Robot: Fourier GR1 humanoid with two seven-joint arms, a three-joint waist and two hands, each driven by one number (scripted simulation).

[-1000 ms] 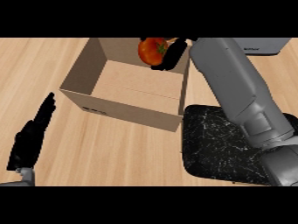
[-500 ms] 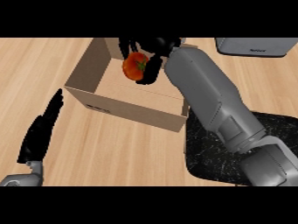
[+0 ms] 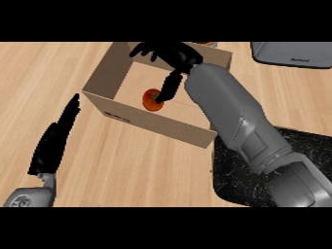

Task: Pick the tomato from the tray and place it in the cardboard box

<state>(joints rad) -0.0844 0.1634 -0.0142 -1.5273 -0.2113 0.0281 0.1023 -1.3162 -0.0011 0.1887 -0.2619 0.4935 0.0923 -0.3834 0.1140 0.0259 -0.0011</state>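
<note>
The cardboard box (image 3: 150,124) stands open-topped in the middle of the wooden counter. The tomato (image 3: 151,100), red-orange, lies low inside it near the box floor. My right hand (image 3: 170,52) hangs over the box's far side with its fingers spread, open; one digit points down and ends right beside the tomato, and I cannot tell whether they touch. The black speckled tray (image 3: 311,146) lies at the lower right, partly hidden by my right forearm. My left hand (image 3: 54,141) rests open at the lower left, fingers straight, left of the box.
A grey appliance (image 3: 298,53) sits at the counter's far right corner. Bare wooden counter (image 3: 32,73) stretches left of the box and in front of it.
My right hand has spread its fingers over the box. The tomato, held between them before, now sits lower inside the box. The left hand has not moved.
</note>
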